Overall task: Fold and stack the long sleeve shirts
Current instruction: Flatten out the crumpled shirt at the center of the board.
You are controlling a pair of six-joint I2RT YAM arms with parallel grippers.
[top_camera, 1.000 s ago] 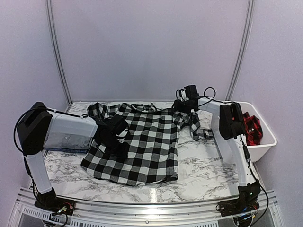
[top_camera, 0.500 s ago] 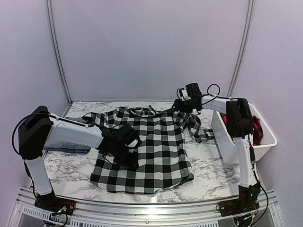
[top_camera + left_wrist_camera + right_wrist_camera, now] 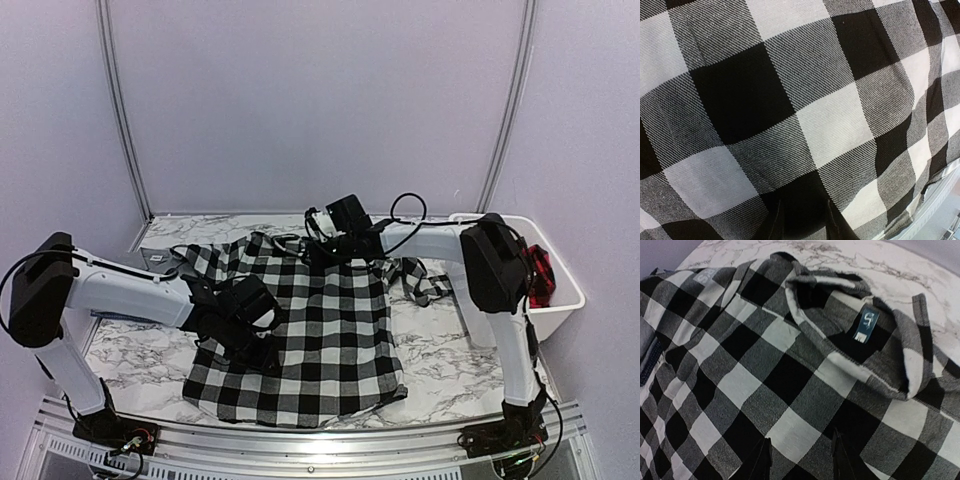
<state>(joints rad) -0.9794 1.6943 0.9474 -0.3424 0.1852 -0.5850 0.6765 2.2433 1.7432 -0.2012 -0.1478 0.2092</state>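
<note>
Checked flannel shirt (image 3: 330, 330): laid flat and open in the middle of the marble table (image 3: 450, 350), hem toward the near edge and collar toward the far side; no fold has been made in it yet.
Left gripper (image 3: 248, 318): lowered onto the shirt's left half, near the side seam. The left wrist view is filled with checked cloth and only dark finger stubs are seen at its lower edge, so it cannot be told whether cloth is pinched.
Right gripper (image 3: 801, 457): held low over the shirt just below the collar (image 3: 830, 287). Its fingers are seen parted to a moderate gap, and the cloth under them lies flat, with nothing caught between them.
Collar label (image 3: 867, 325): a small blue tag, exposed inside the neck opening.
Far sleeve (image 3: 420, 275): bunched on the table at the shirt's right shoulder, not laid out.
Grey cloth (image 3: 646, 347): glimpsed at the shirt's left edge, partly overlapped by it.
Red-and-black shirt (image 3: 540, 272): left in the white bin (image 3: 555, 315) at the right.
Step in hand: judged to be the spreading and squaring of the first shirt before folding.
Next move: the bunched sleeve would need to be drawn straight and folded across the body, with firm pinches taken at shoulder and hem so that the side can be folded inward without dragging the whole shirt.
</note>
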